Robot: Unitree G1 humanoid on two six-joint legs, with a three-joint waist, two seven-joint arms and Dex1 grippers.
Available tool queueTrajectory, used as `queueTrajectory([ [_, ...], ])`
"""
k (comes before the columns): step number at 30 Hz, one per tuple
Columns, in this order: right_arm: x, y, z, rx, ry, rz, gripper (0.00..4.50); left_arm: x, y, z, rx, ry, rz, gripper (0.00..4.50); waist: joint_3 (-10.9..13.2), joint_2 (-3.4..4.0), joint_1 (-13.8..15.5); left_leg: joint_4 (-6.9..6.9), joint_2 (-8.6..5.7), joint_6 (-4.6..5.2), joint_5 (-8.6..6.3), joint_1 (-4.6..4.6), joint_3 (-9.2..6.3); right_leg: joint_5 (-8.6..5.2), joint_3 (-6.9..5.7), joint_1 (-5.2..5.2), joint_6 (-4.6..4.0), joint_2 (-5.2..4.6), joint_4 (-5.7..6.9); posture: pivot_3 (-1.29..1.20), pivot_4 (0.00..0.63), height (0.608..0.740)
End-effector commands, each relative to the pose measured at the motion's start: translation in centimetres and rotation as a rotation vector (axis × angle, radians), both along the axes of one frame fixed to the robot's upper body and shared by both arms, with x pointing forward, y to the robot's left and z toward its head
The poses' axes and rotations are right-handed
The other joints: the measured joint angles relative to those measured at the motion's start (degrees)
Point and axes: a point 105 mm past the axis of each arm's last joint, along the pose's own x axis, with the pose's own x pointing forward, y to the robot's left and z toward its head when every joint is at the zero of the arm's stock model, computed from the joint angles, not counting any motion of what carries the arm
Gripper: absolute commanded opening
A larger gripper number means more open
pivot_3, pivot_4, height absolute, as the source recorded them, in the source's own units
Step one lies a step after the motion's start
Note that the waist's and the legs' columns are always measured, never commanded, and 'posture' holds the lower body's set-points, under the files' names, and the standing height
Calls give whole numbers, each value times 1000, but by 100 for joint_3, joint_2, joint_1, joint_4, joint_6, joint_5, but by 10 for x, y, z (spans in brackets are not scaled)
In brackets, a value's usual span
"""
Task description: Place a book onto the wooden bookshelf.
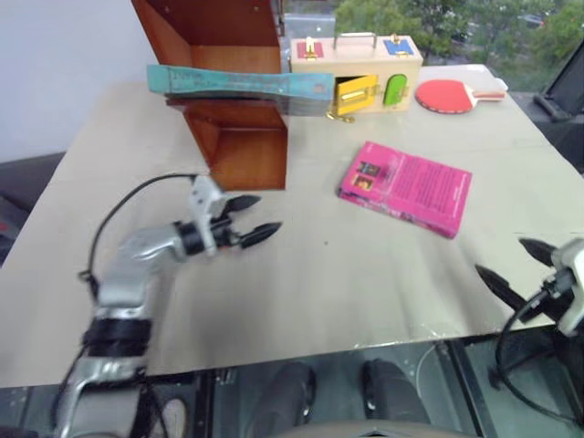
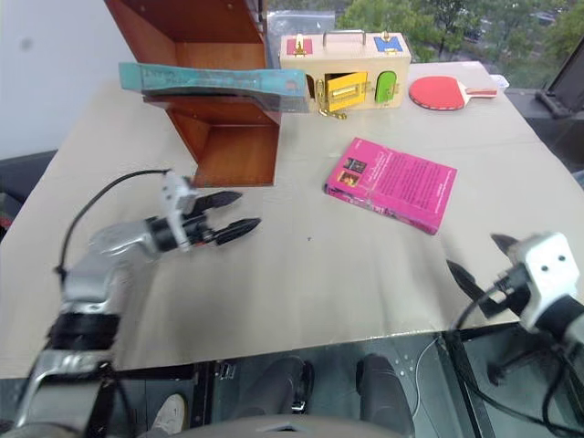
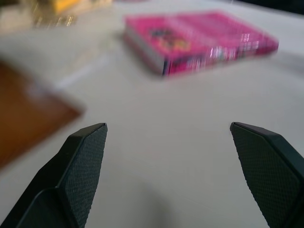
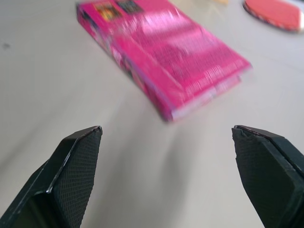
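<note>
Already on the shelf, so these lines describe how the book sat and how it would handle.

Book's place: the book point(image 1: 239, 85) lay flat on the horizontal board of the wooden bookshelf point(image 1: 239, 137), at the far left of the desk point(image 1: 301, 274).
Book's axis: its long axis ran level and crosswise to the shelf unit, one end sticking out past the left side panel, the other reaching out to the right toward the pale latch box point(image 1: 358, 68).
Book's face: the teal cover faced up; only the thin near edge and a sliver of the cover showed.
Handling, judged: a thin, stiff hardcover, likely light; the worn cover looked matt rather than slick, so a pinch should hold.
Where to grip, judged: across the thin edge on either overhanging end, or at the middle of the near edge for balance; a grip far out on one end could tip it off the board.
Risk, judged: both ends overhung, so a nudge could pivot or slide it.
Left gripper point(image 1: 258, 221): jaws spread wide and empty, low over the desk in front of the shelf, well apart from the book.
Right gripper point(image 2: 474, 266): jaws wide and empty, near the desk's near right edge.
Pink book point(image 1: 405, 187): flat on the desk, untouched.
</note>
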Motion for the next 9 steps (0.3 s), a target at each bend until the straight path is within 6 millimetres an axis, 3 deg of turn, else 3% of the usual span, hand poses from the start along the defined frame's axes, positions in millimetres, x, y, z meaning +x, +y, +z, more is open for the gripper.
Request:
queueTrajectory([
  [1,-14,-6,20,-68,-57,0,4500,-22,21,17,31,-3,-42,4379,0,1,18,0,0,7,-5,2,0,0,0,3,0,-4,-1,0,150,740],
  [5,-19,-14,20,-91,-43,-18,4500,-31,34,20,55,23,-39,4379,0,2,30,0,4,8,-7,11,-11,-2,-13,16,-1,-16,-12,0,150,740],
  [9,-16,-15,20,-97,-45,-14,4500,-32,32,22,51,21,-49,4379,2,5,20,-21,7,9,-8,62,-10,-3,-14,76,1,-20,-48,0,150,740],
])
